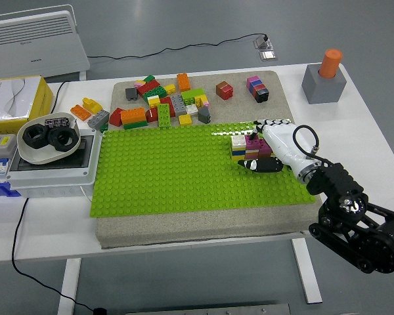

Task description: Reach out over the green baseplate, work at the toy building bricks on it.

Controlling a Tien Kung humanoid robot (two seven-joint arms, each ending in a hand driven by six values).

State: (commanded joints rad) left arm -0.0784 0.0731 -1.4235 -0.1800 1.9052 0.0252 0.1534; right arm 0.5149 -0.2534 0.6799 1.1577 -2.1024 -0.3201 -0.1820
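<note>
White bench carries a green baseplate [164,167], where a small brick stack [248,146] stands between the open fingers of the right robot hand [270,146]. Light, rigid and stud-locked, the stack is best held by its sides.

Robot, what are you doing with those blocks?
The robot's right hand reaches in from the right over the green baseplate. Its white fingers are open on either side of a small stack of bricks, pink, white and yellow, that stands on the plate. Behind the plate a pile of loose bricks lies untouched. The left arm is not in view.
</note>
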